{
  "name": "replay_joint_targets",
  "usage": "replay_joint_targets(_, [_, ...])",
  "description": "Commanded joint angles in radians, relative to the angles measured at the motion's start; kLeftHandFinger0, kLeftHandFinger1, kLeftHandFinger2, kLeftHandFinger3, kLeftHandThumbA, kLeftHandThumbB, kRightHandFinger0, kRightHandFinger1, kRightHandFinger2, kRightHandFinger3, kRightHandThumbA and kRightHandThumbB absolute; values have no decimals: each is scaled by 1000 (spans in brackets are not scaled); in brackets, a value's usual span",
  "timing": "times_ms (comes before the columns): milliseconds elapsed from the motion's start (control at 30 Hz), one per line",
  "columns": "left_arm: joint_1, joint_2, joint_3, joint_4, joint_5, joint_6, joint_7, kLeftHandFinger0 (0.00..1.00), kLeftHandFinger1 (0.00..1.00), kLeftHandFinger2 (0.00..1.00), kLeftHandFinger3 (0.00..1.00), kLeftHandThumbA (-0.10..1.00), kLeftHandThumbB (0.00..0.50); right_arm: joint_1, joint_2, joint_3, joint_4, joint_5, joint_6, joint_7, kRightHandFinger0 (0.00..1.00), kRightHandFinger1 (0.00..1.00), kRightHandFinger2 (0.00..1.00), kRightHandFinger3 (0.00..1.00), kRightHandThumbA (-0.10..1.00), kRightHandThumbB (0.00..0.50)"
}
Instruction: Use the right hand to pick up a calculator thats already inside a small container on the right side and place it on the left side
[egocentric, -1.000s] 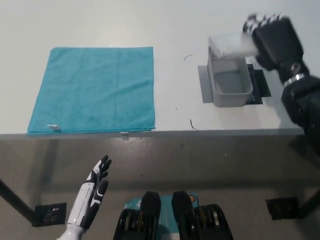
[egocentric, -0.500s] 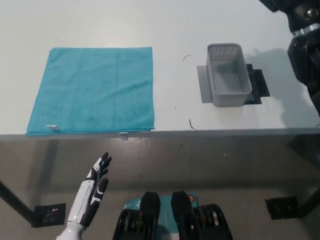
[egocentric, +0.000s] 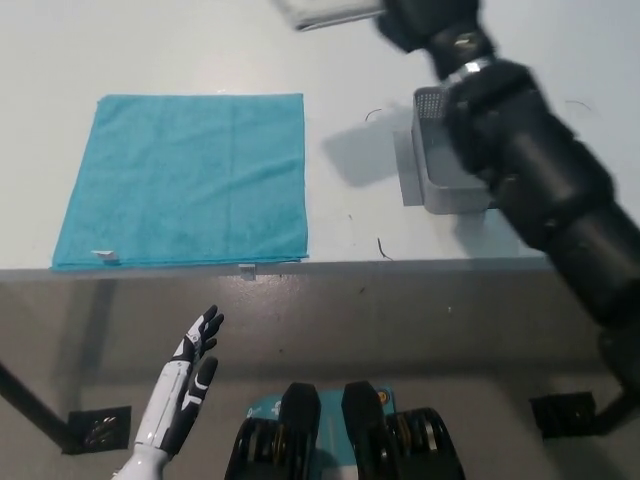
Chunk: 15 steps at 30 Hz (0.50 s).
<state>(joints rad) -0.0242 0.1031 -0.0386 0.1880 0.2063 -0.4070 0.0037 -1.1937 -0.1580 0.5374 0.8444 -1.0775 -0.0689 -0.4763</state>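
My black right hand (egocentric: 428, 20) is at the picture's top edge, above the table between the cloth and the container. It is shut on a pale flat calculator (egocentric: 325, 12), blurred and partly cut off by the frame. The small grey mesh container (egocentric: 428, 165) stands on the right side of the table, partly hidden by my right forearm. A teal cloth (egocentric: 185, 178) lies flat on the left side. My white left hand (egocentric: 185, 388) rests low at the lower left, below the table's front edge, with its fingers apart and nothing in them.
The container stands on a dark grey mat (egocentric: 404, 178). The white table (egocentric: 340, 225) has its front edge running across the middle of the picture. Small dark scuff marks lie between the cloth and the container.
My right arm has swung from the far right, past the container, to the top middle, carrying the calculator leftward. The forearm now covers part of the container. The left hand has not moved.
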Motion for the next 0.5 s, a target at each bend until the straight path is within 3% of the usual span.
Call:
replay_joint_targets(0, [1, 10, -2, -20, 1, -33, 7, 1000, 1000, 1000, 1000, 1000, 42, -141, 83, 22, 78, 3, 10, -72, 0, 230, 629, 632, -100, 228])
replay_joint_targets(100, [4, 10, -6, -27, -4, -26, 2, 1000, 1000, 1000, 1000, 1000, 52, -177, 154, 27, 186, 32, -19, -114, 0, 156, 567, 578, -100, 251])
replay_joint_targets(167, [7, 12, -8, -28, -5, -28, 2, 1000, 1000, 1000, 1000, 1000, 37, -199, 190, 27, 241, 51, -32, -115, 2, 172, 601, 626, -100, 255])
replay_joint_targets(267, [8, 11, -8, -29, -8, -29, 3, 1000, 1000, 1000, 1000, 1000, 33, -233, 244, 29, 326, 65, -45, -153, 0, 89, 535, 530, -100, 274])
replay_joint_targets(300, [7, 12, -9, -26, -9, -35, 3, 1000, 1000, 1000, 1000, 1000, 22, -247, 267, 29, 367, 73, -51, -167, 0, 15, 473, 456, -100, 276])
replay_joint_targets(400, [12, 10, -9, -28, -5, -27, 5, 1000, 1000, 1000, 1000, 1000, 30, -271, 317, 30, 442, 90, -37, -173, 0, 0, 439, 385, -100, 275])
replay_joint_targets(433, [14, 10, -10, -35, -6, -21, 2, 1000, 1000, 1000, 1000, 1000, 30, -277, 333, 21, 460, 105, -28, -157, 0, 0, 447, 413, -100, 283])
replay_joint_targets(467, [15, 10, -11, -37, -5, -19, 1, 1000, 1000, 1000, 1000, 1000, 33, -281, 342, 15, 471, 116, -27, -144, 0, 0, 442, 334, -100, 293])
